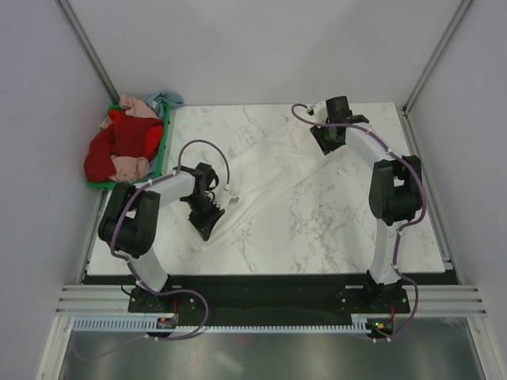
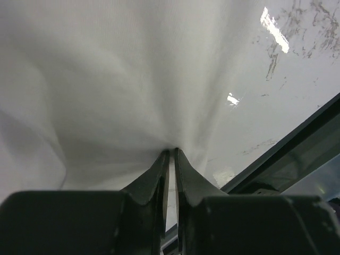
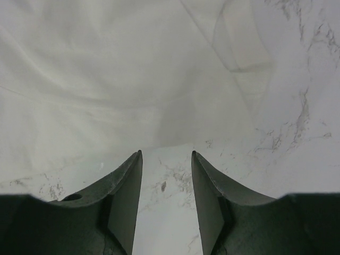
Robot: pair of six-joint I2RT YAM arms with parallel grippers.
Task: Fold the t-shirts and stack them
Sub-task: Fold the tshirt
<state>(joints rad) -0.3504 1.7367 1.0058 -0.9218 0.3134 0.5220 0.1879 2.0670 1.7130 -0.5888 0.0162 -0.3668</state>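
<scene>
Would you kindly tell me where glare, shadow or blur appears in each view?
Top external: even light, the cream-white t-shirt barely separates from the marble table. Left wrist: hard glare patches on the table upper right; the left pincer dark, slightly soft. Right wrist: no glare, faint shadow under the shirt's edge ahead of the right pincer.

Bare tabletop [image 1: 356, 229] right; t-shirt [image 1: 261, 178] centre, crate [image 1: 165, 138] left.
</scene>
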